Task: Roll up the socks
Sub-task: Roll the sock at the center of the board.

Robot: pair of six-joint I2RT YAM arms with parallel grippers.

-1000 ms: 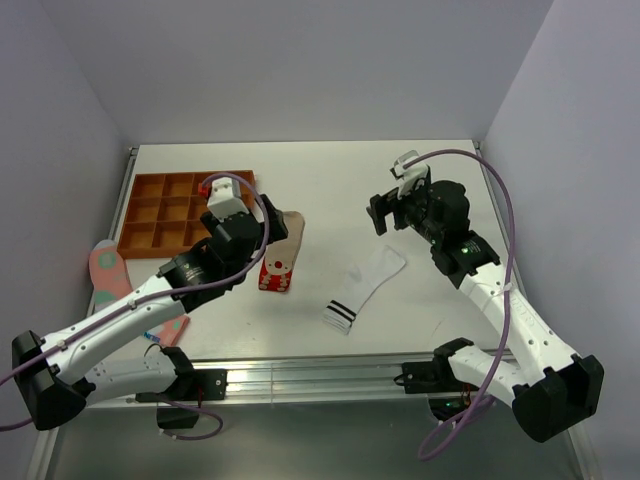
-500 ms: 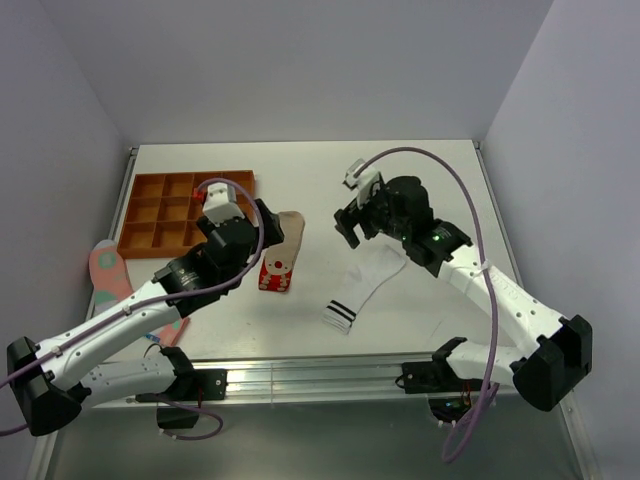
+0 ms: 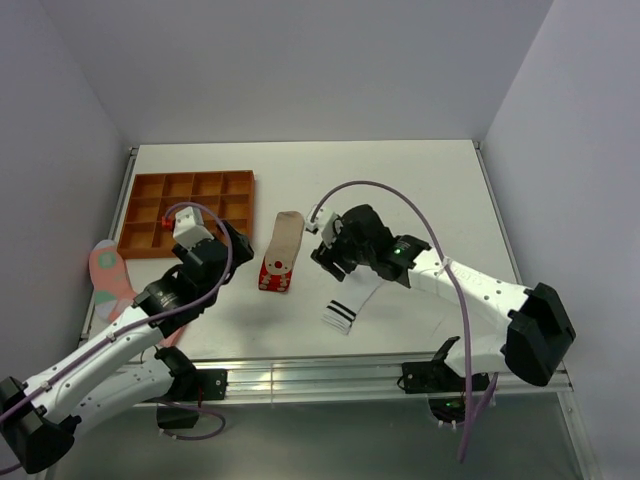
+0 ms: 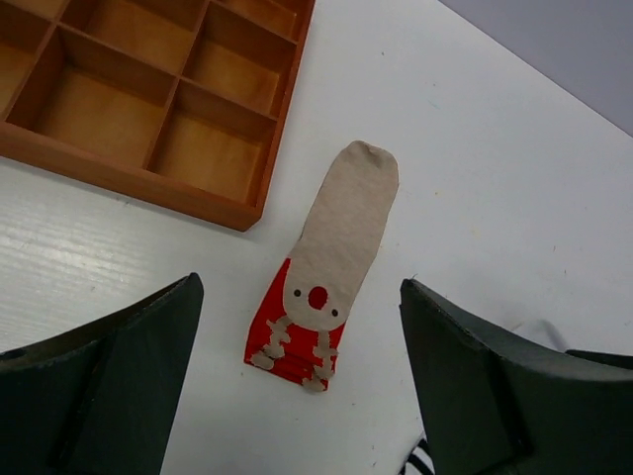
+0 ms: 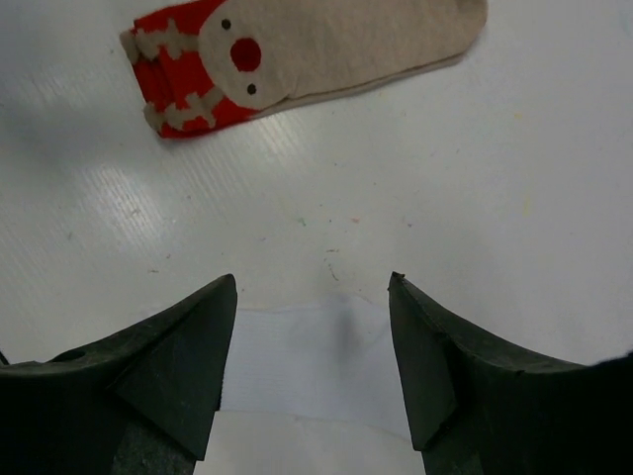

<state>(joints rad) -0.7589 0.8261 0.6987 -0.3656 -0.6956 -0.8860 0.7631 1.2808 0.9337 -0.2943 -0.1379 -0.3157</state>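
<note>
Right hand [image 5: 310, 297] hangs spread over the white sock's middle, I'd pinch it square before rolling.

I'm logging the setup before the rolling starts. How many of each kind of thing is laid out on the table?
White sock with black stripes: 1
Beige sock with red cuff: 1
Pink spotted fabric at the left edge, partly hidden: 1 clearly seen
Orange compartment tray: 1
Total: 4

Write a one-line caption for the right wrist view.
Right gripper open over the middle of the white sock, the beige-and-red reindeer sock lying flat beyond.
</note>
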